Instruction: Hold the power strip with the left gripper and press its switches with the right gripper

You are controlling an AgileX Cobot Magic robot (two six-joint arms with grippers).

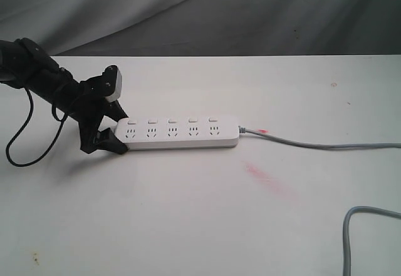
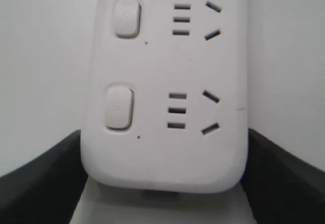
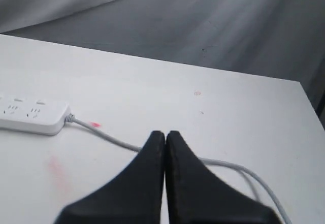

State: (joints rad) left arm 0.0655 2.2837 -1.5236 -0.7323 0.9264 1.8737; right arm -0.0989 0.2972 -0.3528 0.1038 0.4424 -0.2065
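Power strip (image 1: 182, 132) — left gripper (image 1: 121, 132) clamps end.

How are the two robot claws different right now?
The left gripper holds the end of the power strip between its jaws; the right gripper has its jaws shut together on nothing. The left gripper sits at the strip; the right gripper is away from it, over the grey cord. Both are black.
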